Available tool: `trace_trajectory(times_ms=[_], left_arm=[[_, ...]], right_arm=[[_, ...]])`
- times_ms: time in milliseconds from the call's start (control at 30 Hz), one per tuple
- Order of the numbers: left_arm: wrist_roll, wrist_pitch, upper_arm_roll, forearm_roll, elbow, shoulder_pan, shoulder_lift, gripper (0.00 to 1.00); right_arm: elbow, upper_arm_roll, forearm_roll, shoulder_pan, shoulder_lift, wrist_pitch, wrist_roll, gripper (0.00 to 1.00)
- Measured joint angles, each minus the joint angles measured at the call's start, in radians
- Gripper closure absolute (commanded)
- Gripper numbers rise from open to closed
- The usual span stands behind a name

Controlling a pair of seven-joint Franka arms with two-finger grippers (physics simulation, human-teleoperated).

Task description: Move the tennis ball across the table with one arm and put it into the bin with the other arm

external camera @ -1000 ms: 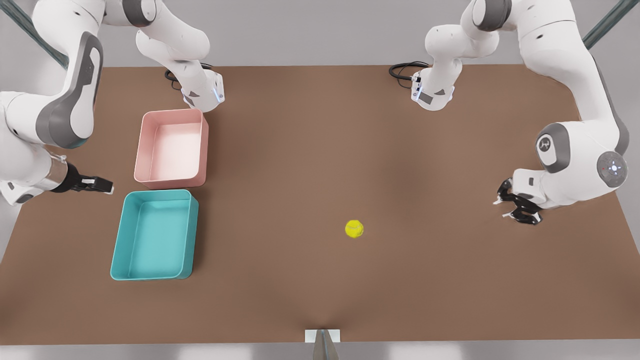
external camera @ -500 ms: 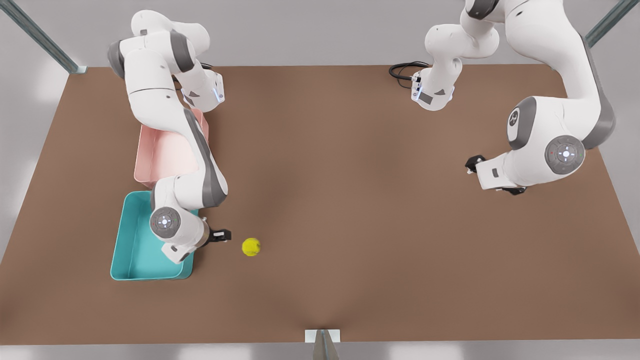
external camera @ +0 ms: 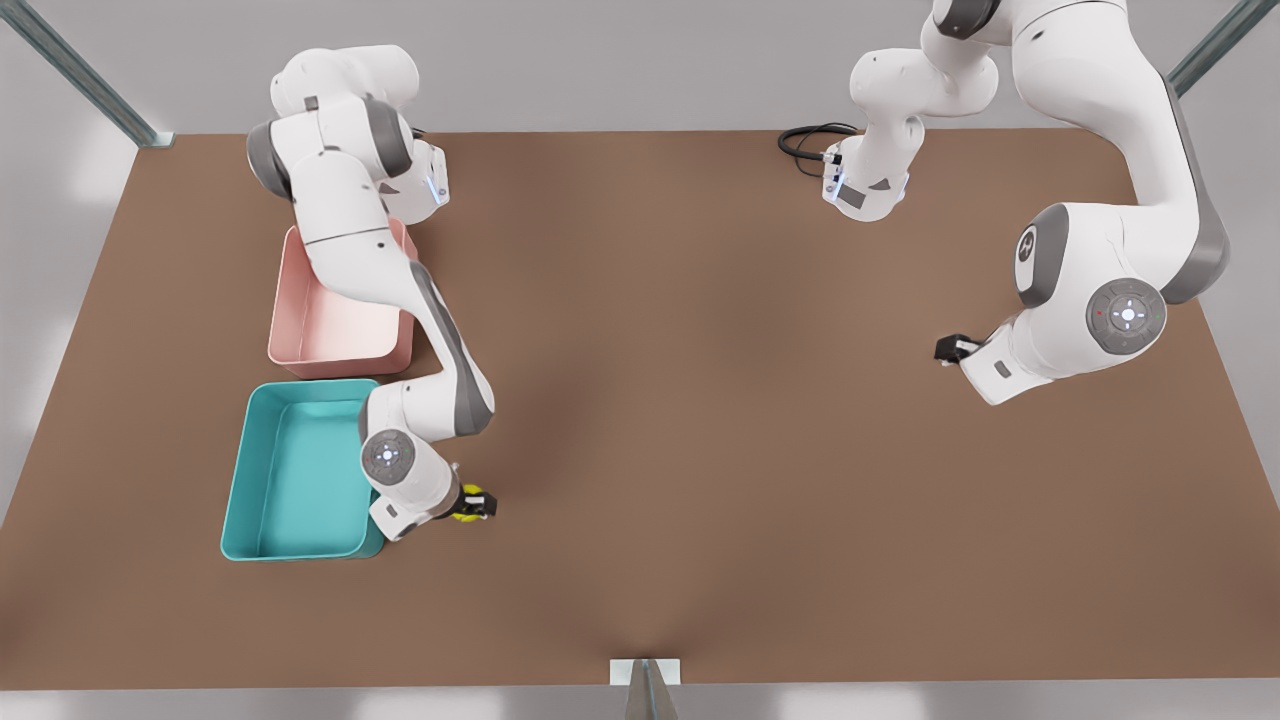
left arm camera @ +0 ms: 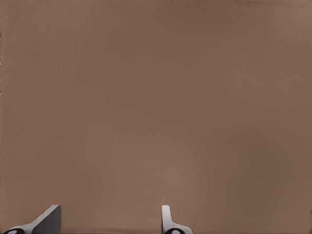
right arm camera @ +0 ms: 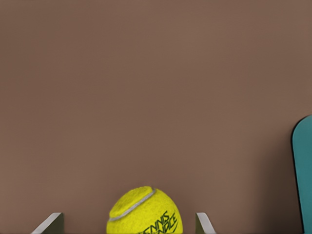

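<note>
The yellow-green tennis ball (external camera: 464, 511) rests on the brown table (external camera: 700, 400) just off the teal bin's (external camera: 240, 470) corner, on the front view's left. My right gripper (external camera: 478, 504) is low at the ball and open. In the right wrist view the ball (right arm camera: 144, 214) sits between the right gripper's (right arm camera: 126, 218) fingers with a gap on each side, and the bin's edge (right arm camera: 304, 175) shows beside it. My left gripper (external camera: 950, 348) waits on the front view's right, low over the table. The left gripper (left arm camera: 109, 214) is open over bare tabletop.
A pale pink tray (external camera: 330, 335) stands behind the teal bin, partly covered by the right arm's links. Black cables (external camera: 805, 140) lie near the far arm base. A small metal bracket (external camera: 645, 672) marks the table's near edge.
The ball rolled toward the front view's left, stopping near the teal bin. My right arm swung in from the table's edge over the bin to the ball. My left gripper shifted slightly inward over the table.
</note>
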Motion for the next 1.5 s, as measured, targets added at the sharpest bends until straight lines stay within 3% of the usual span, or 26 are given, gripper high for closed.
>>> trace_trajectory(times_ms=[800,900,933,1100,1233,1367,1500], left_arm=[[-0.185,0.005,0.000,-0.002,0.004,0.006,0.018,0.00],[-0.195,0.006,0.000,-0.001,0.008,0.006,0.024,0.00],[-0.198,0.006,0.000,-0.001,0.008,0.005,0.024,0.00],[-0.211,0.005,0.000,-0.001,0.009,0.006,0.025,0.00],[-0.219,0.000,0.000,-0.001,0.009,0.006,0.025,0.00],[-0.226,-0.006,0.000,-0.001,0.009,0.005,0.025,0.00],[-0.231,-0.014,0.000,-0.003,0.009,0.002,0.025,0.00]], right_arm=[[-0.101,0.004,0.001,0.021,0.042,0.043,0.105,0.00],[-0.100,0.004,0.001,0.019,0.043,0.044,0.110,0.23],[-0.100,0.004,0.001,0.018,0.043,0.044,0.112,0.24],[-0.074,0.004,0.002,0.005,0.034,0.044,0.113,0.25],[-0.061,0.001,0.000,-0.023,-0.061,0.032,0.090,0.25],[-0.068,-0.005,-0.006,-0.093,-0.190,-0.058,0.037,0.25],[-0.082,-0.040,-0.055,-0.195,-0.209,-0.169,-0.039,0.24]])
